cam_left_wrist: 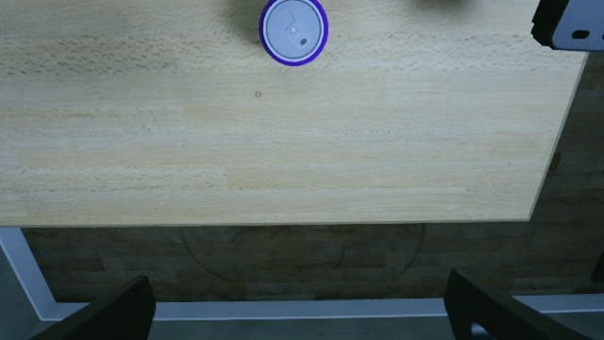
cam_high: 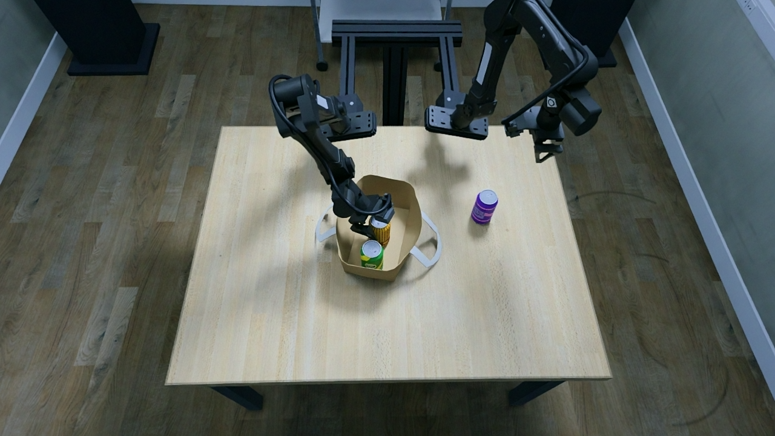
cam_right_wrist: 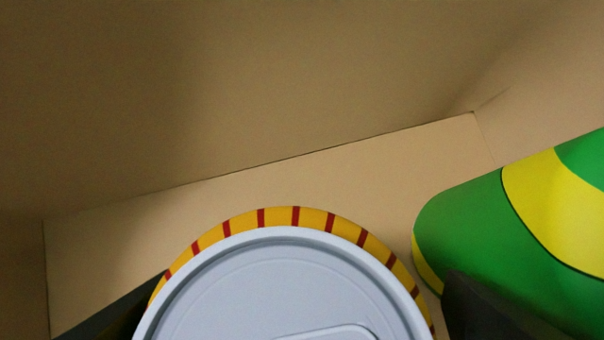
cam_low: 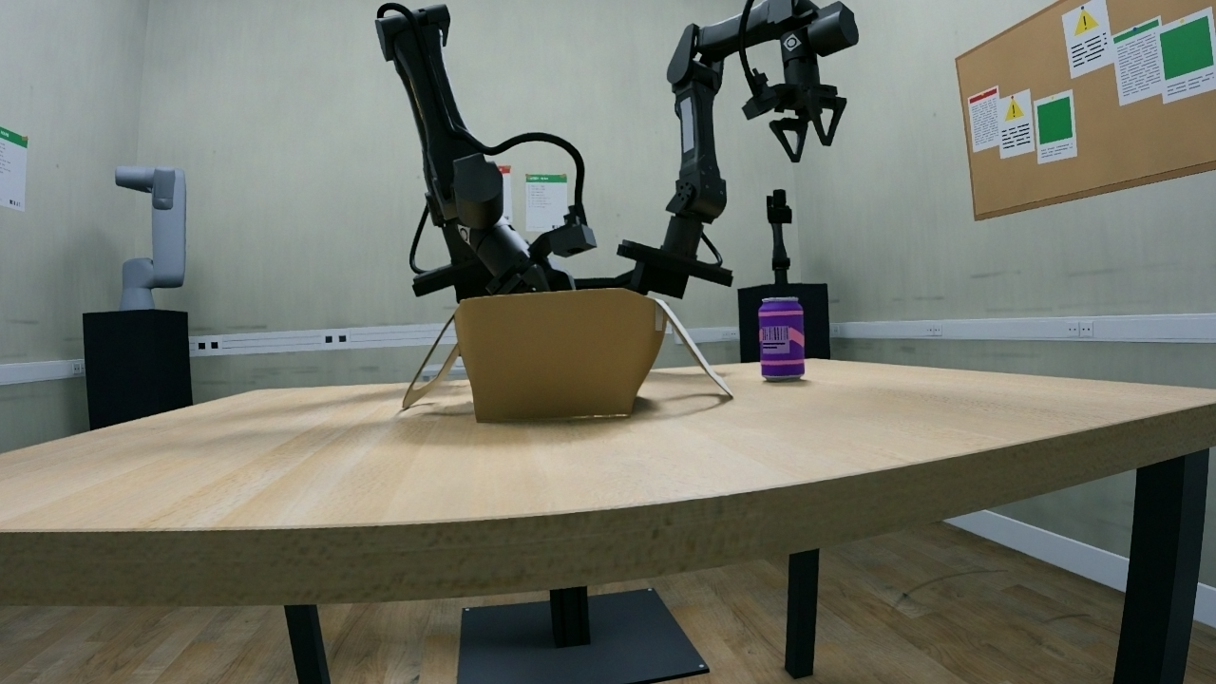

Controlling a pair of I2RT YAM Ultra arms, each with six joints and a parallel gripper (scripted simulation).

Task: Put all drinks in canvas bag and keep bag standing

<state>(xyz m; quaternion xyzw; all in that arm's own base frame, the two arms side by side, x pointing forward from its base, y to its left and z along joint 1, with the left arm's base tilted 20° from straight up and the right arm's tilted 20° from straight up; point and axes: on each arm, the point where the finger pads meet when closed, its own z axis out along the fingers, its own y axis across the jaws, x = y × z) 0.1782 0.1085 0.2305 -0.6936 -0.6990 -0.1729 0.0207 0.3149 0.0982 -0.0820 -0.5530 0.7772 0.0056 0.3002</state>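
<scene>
The tan canvas bag [cam_high: 413,222] [cam_low: 560,357] [cam_right_wrist: 236,85] stands with its walls up. In it a green-yellow can [cam_high: 372,254] [cam_right_wrist: 500,236] stands near the front wall, and a yellow can with red stripes [cam_high: 382,234] [cam_right_wrist: 293,293] stands behind it, upright. My right gripper [cam_high: 373,224] [cam_right_wrist: 310,284] is down in the bag, open, its fingers on either side of the striped can with gaps beside it. A purple can [cam_high: 484,207] [cam_low: 781,338] [cam_left_wrist: 293,33] stands upright on the table to the right of the bag. My left gripper [cam_high: 544,152] [cam_low: 810,149] [cam_left_wrist: 300,287] is open and empty, high above the table's back right edge.
The wooden table [cam_high: 260,325] [cam_low: 892,442] [cam_left_wrist: 283,142] carries the bag and the purple can. White handles [cam_high: 432,259] [cam_low: 693,344] splay outward from the bag's sides onto the table. Both arm bases stand at the table's back edge.
</scene>
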